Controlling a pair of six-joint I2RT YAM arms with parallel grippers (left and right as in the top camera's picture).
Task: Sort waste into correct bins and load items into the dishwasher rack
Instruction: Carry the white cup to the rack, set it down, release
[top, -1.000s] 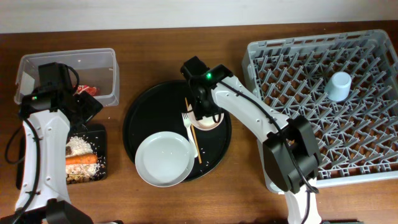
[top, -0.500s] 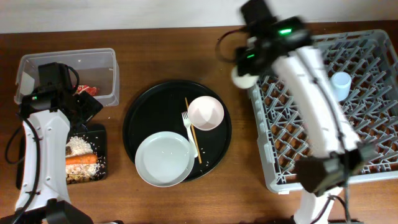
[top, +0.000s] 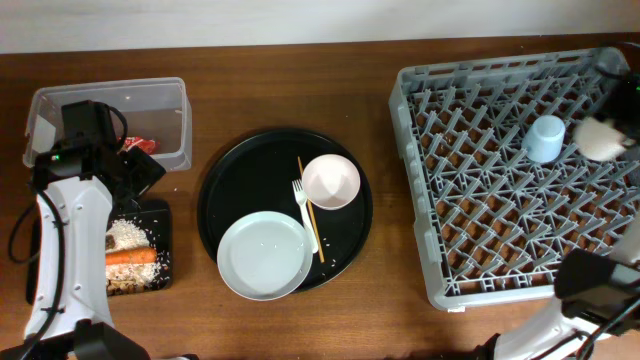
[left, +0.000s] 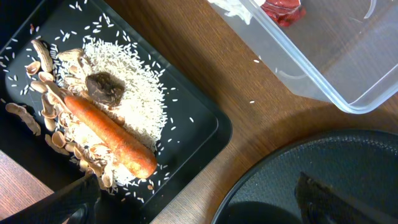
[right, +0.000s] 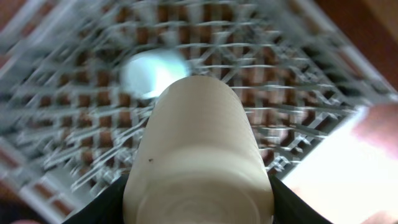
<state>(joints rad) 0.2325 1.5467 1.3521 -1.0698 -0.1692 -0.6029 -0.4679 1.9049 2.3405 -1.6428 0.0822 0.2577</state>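
Fingers (right: 102, 205) of my right gripper (right: 198, 208) are pressing in from both sides on the small cream cup (right: 199, 143), with the jaws partway apart and clamped on its wall. I am holding it above the dishwasher rack (top: 480, 200), toward the rack's right side. In the overhead view it is showing as a pale blur just beside the light blue cup (top: 546, 138), which appears to be sitting upside down among the pegs. The wrist view is smeared, so I cannot tell how high the cup is hanging.

My left gripper (left: 205, 208) is hanging with its jaws wide apart and nothing between them. It is over the shallow black tray (left: 208, 127), where the rice (left: 134, 93), carrot (left: 109, 134) and peanut shells are lying. The red wrapper (left: 283, 11) is lying in the clear tub (left: 348, 81).

As I am reading it, the step in hand is loading the cream cup into the rack. The next move is calling for a free cell next to the blue cup, with the cup turned mouth-down and lowered between pegs before I let go. Releasing too high or tilted could send it rolling. On the round black tray (top: 225, 190), the white plate (top: 265, 256), pink bowl (top: 331, 181), fork (top: 299, 197) and chopsticks (top: 309, 215) are waiting to be loaded.
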